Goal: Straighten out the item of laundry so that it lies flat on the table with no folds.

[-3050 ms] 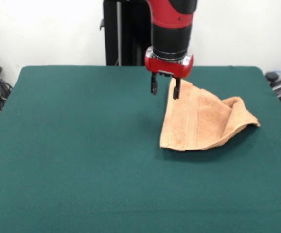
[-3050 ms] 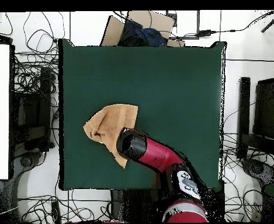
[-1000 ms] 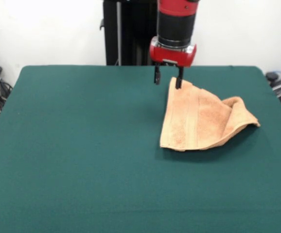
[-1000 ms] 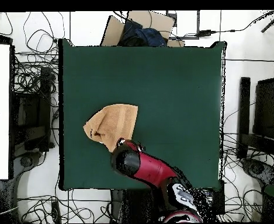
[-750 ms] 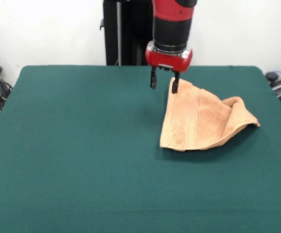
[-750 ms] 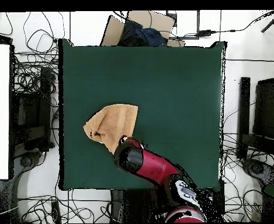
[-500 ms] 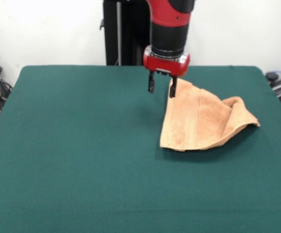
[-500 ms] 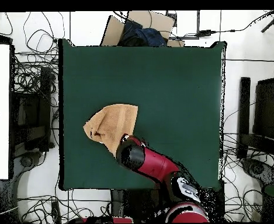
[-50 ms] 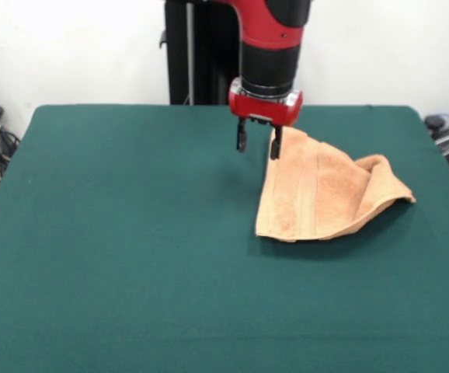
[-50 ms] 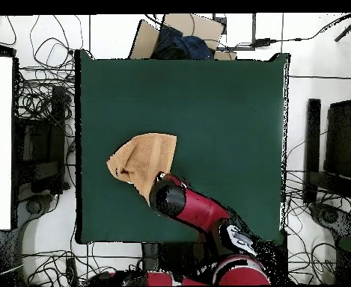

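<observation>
1 peach-orange towel (image 9: 325, 190), 1 green table (image 9: 131, 256), 1 red and black arm (image 9: 269, 47), 1 gripper (image 9: 257, 145)

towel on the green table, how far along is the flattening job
Done: nothing visible yet. The towel lies folded over itself into a rough triangle, one side humped up, on the table. In hand: the gripper hangs open at the towel's far corner, holding nothing. Left: grasping that corner, pulling the fold open and smoothing the towel flat.
</observation>
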Controlling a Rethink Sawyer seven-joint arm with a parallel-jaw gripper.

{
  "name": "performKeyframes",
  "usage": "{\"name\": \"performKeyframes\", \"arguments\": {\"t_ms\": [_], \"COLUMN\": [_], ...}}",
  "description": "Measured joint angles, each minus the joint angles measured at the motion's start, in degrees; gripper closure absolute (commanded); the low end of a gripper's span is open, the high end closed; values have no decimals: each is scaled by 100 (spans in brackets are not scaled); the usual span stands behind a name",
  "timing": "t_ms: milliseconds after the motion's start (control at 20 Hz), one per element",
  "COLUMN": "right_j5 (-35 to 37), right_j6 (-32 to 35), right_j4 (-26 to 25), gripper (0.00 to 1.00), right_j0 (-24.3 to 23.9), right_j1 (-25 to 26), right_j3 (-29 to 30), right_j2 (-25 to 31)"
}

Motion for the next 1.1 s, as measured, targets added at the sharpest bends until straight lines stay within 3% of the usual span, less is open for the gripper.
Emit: {"name": "performKeyframes", "arguments": {"t_ms": [550, 1100], "right_j5": [-1, -1], "right_j6": [0, 0], "right_j4": [-193, -364], "gripper": [0, 0], "right_j0": [-314, -481], "right_j1": [5, 390], "right_j3": [35, -285], "right_j2": [103, 182]}}
